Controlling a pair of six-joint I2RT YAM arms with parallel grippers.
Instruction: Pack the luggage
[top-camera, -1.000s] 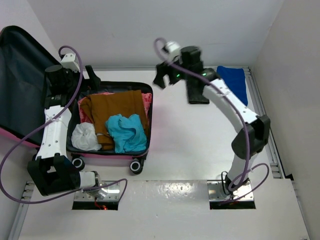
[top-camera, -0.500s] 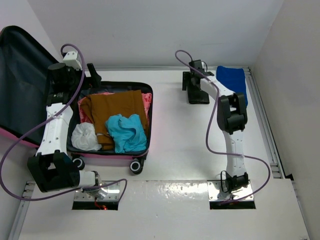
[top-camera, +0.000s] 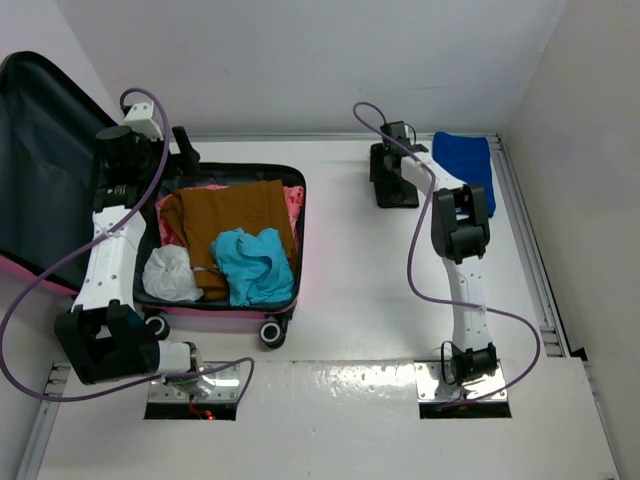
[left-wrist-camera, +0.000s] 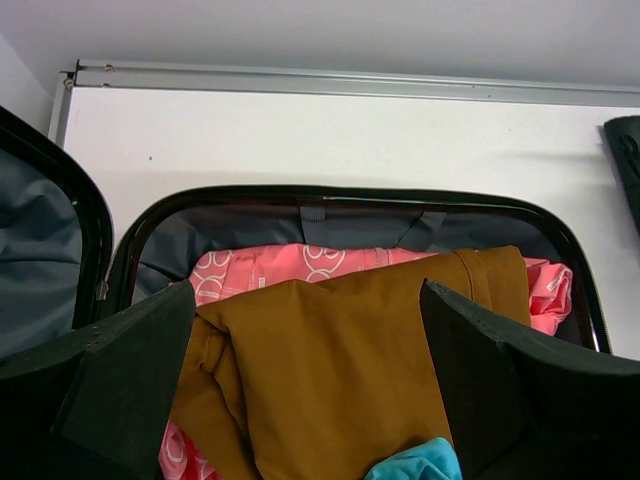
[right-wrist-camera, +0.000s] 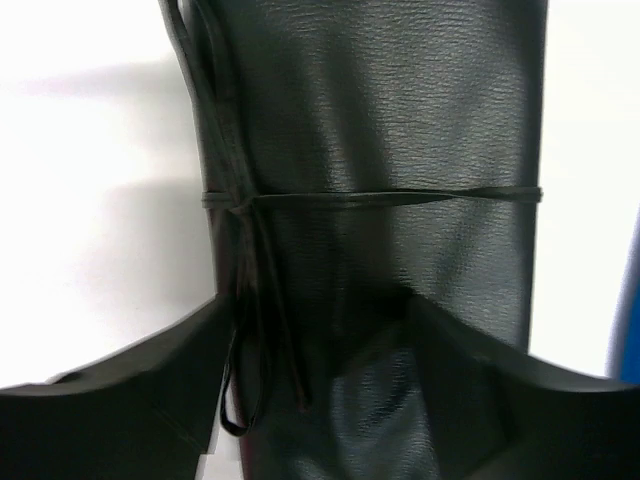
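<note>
Right fingers (top-camera: 384, 165) stood partly open over black roll (right-wrist-camera: 400, 130), no grip evident; left fingers (top-camera: 184, 148) fully open, empty, above luggage (top-camera: 225, 313), judged stiff-shelled, best taken by lid (top-camera: 40, 150) rim.

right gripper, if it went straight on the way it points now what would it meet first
The black case tied with a thin cord, lying on the white table. The right gripper points straight at it, open over it. How much gap is left is hard to tell.
</note>
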